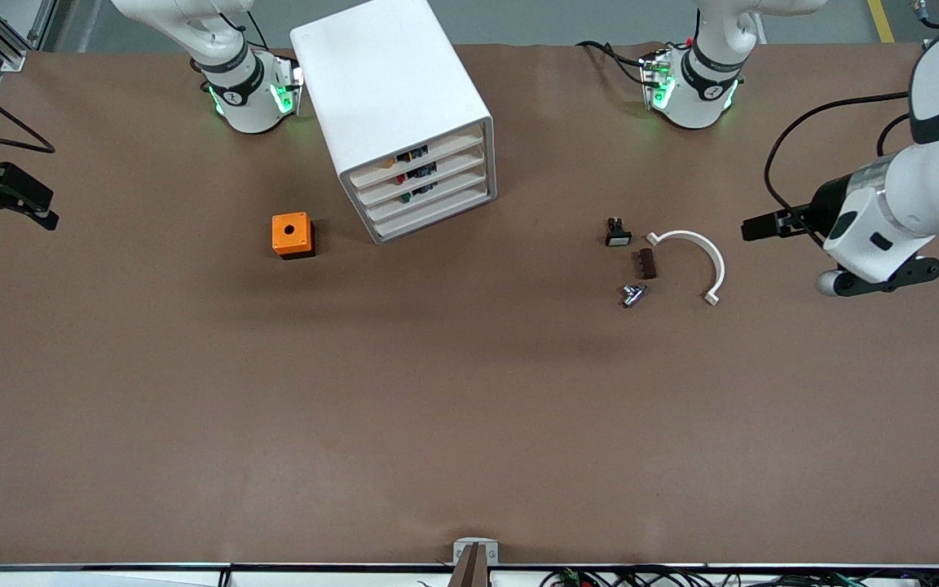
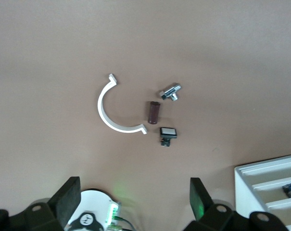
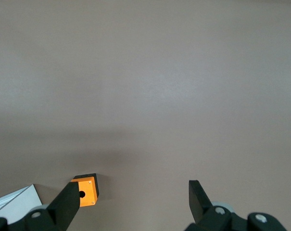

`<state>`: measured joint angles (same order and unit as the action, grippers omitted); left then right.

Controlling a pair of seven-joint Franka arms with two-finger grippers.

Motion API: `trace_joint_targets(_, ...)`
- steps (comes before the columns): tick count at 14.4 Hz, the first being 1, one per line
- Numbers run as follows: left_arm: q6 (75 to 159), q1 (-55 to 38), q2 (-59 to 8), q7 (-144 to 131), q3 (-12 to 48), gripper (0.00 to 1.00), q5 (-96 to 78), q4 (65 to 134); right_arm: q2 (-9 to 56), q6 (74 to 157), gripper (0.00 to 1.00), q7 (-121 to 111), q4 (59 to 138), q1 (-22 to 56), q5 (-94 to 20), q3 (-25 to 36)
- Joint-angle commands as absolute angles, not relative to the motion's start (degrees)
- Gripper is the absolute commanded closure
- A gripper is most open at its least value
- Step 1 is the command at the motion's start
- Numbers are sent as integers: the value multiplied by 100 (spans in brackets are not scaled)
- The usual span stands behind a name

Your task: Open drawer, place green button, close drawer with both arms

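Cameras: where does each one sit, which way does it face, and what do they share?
Front view: high across the table, facing both bases; cabinet, left claw and right claw show.
Left wrist view: looks down past the open left claw at the white clamp.
Right wrist view: looks down past the open right claw at the orange box.
Shared: clamp and box appear in front view too.

Robot lab, probably: brown-covered bench [image 1: 469,424], two bolted arm bases [image 1: 251,98], loose cables [image 1: 812,130], aluminium framing upper left.
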<state>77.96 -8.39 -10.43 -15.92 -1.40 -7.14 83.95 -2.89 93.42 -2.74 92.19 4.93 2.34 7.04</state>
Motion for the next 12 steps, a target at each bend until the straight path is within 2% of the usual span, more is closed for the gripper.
trace_joint_targets(1, 7796, -380, -634, -1109, 183, 0, -431, 8850, -264, 9255, 0, -360, 9114, 448, 185, 686)
trace_joint_targets(4, 7866, -88, -326, -739, 360, 0, -211, 9192, -255, 9255, 0, -360, 9114, 457, 176, 686)
trace_joint_targets(8, 8392, 0, 140, -405, 343, 0, -114, 9807, -272, 9255, 0, -360, 9105, 457, 202, 686)
trace_joint_targets(12, 8920, 0, 193, -413, 334, 0, 17, 9826, -281, 9220, 0, -360, 9105, 448, 202, 686)
